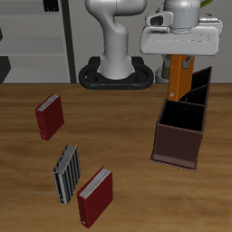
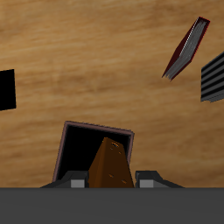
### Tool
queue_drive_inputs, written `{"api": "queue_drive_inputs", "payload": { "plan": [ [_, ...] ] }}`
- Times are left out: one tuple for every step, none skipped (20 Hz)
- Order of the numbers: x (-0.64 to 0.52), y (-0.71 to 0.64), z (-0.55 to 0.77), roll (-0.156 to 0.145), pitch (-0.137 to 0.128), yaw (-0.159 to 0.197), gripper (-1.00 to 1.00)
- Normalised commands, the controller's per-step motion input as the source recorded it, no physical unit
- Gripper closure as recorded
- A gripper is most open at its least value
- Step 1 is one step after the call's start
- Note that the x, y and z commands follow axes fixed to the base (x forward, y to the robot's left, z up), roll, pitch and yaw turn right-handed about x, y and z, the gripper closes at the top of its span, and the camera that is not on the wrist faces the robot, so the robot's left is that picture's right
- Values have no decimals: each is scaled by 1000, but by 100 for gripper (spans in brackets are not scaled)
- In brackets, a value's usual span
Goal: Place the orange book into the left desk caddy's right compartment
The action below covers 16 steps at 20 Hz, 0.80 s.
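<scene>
Gripper (image 1: 178, 62) is clenched on the orange book (image 1: 179, 80) — the book hangs upright from its fingers, in the air, directly over the left desk caddy (image 1: 177, 145) and one open compartment — which one, I cannot tell.

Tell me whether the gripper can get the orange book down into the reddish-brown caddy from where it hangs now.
Probably yes. The gripper holds the orange book upright above the left desk caddy, whose top is open, and nothing shows between book and opening. Which compartment lies beneath is hard to tell.
</scene>
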Motion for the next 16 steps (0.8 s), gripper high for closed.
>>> {"api": "queue_drive_inputs", "payload": {
  "plan": [
    [-165,15,-10,0,0,0,100],
    [88,273,-89,41,8,6,100],
    [50,268,-60,28,8,30,100],
    [55,168,-59,11,-5,26,100],
    [190,93,-125,15,37,-36,100],
    [73,105,-135,-6,32,2,100],
    [78,97,-127,11,20,18,100],
    [56,79,-80,5,22,-10,100],
    [5,49,-35,-3,-1,-7,100],
    [51,73,-91,16,18,-53,100],
    [57,111,-48,22,-13,36,100],
    [-112,28,-14,0,0,0,100],
    [13,73,-76,27,13,-7,100],
    [41,93,-84,-4,22,7,100],
    [16,46,-48,8,-6,16,100],
    [115,-67,-99,-12,21,-40,100]
  ]
}}
